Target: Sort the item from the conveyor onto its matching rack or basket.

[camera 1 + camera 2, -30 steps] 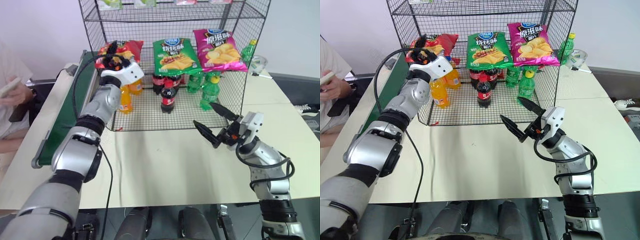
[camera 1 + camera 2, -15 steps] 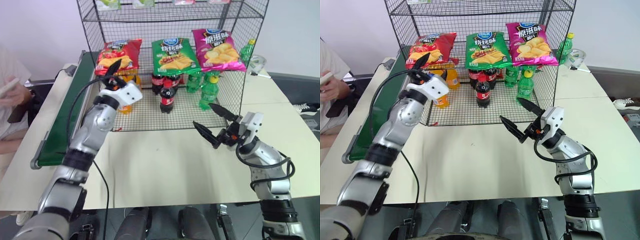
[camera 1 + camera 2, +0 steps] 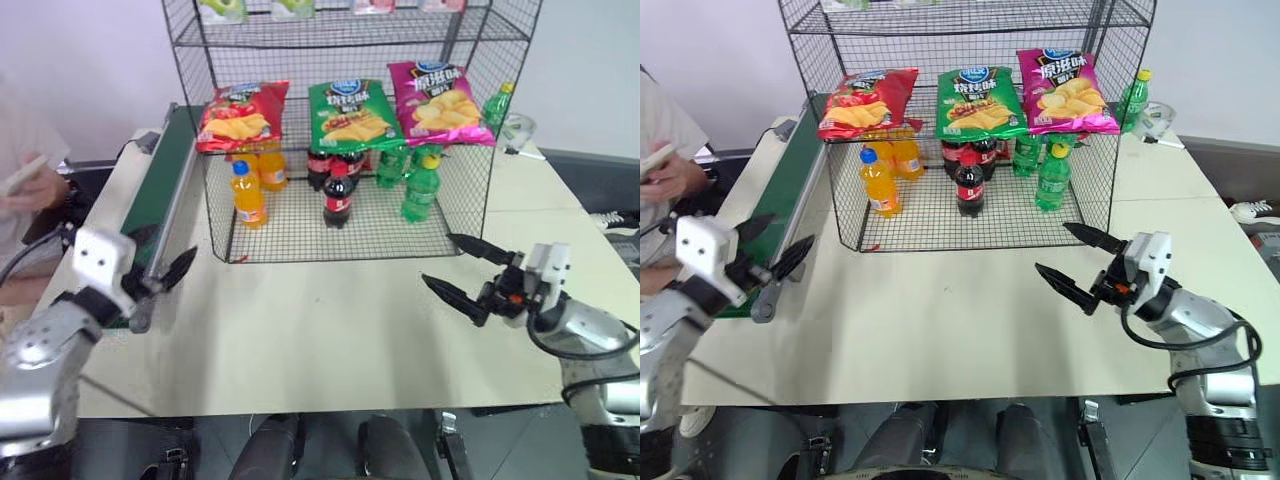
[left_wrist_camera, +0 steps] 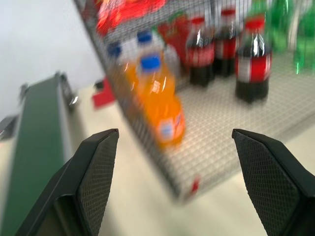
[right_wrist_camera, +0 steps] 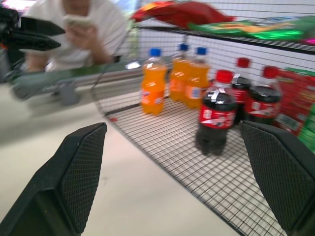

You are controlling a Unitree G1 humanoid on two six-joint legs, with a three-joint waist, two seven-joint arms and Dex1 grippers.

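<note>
Change: the left gripper (image 3: pixel 163 269) had pulled back from the rack's (image 3: pixel 480 150) shelf to the near end of the conveyor (image 3: pixel 160 195), leaving the chip bag behind.
Chip bag: the red bag (image 3: pixel 243 113) lay on the middle shelf at ten o'clock, beside a green bag (image 3: pixel 350 108).
Left gripper: fingers wide apart, empty.
Right gripper (image 3: pixel 465 277): spread wide, empty, above the table (image 3: pixel 330 320) at four o'clock.

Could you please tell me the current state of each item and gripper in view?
Red chip bag: lying on the rack shelf, released.
Green chip bag: lying beside it.
Pink chip bag: lying on the same shelf.
Conveyor: nothing on the visible belt.
Left gripper: open, empty.
Right gripper: open, empty.
</note>
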